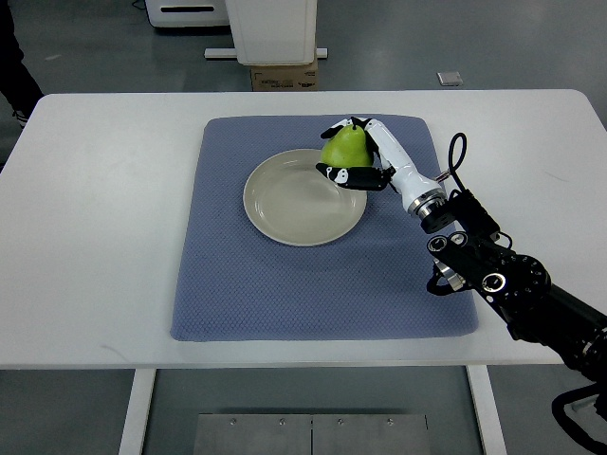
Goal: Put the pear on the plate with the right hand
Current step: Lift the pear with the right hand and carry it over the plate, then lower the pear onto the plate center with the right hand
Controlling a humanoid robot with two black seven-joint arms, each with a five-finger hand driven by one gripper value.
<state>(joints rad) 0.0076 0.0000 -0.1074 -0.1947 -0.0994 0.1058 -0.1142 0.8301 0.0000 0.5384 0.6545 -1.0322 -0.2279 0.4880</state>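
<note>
One white-and-black robot right hand (360, 156) is at work, its fingers curled around a green pear (345, 146), thumb below and the others over the top. That pear is held over the far right rim of the round beige ceramic plate (289, 204), which lies on a blue-grey quilted mat (247, 294) over the white table (95, 237). Whether the fruit already touches the rim is hard to tell. Carrying looks nearly finished; lowering and release remain.
</note>
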